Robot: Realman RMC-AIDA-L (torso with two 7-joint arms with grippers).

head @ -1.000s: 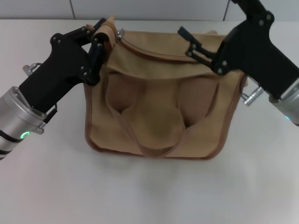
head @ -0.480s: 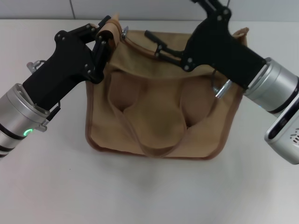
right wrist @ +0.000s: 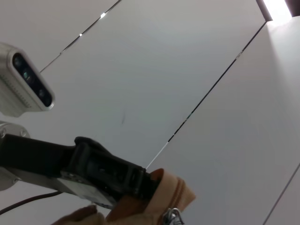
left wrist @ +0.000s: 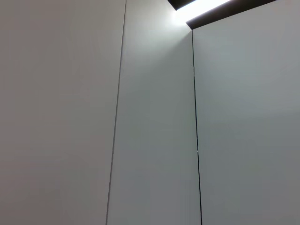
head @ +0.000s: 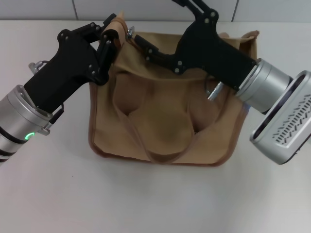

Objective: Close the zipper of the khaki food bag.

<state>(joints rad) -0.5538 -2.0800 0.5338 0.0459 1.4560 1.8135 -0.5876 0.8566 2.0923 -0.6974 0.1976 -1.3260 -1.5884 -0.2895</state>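
The khaki food bag (head: 165, 116) is plain tan canvas edged in darker brown piping, with a silver zipper (head: 129, 33) pull. Both the left gripper (head: 108, 36) and right gripper (head: 141, 43) are matt black on brushed-silver wrists, over an off-white worktop (head: 155, 199).

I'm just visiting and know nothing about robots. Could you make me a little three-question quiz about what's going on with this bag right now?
1. True or false: the left gripper is pinching the khaki food bag at its far left corner.
2. Which gripper reaches across the bag's top toward the silver zipper pull? A) left B) right
3. Fill in: the bag's looped handle lies on its ____ panel.

Key: 1 true. 2 B, the right gripper. 3 front.
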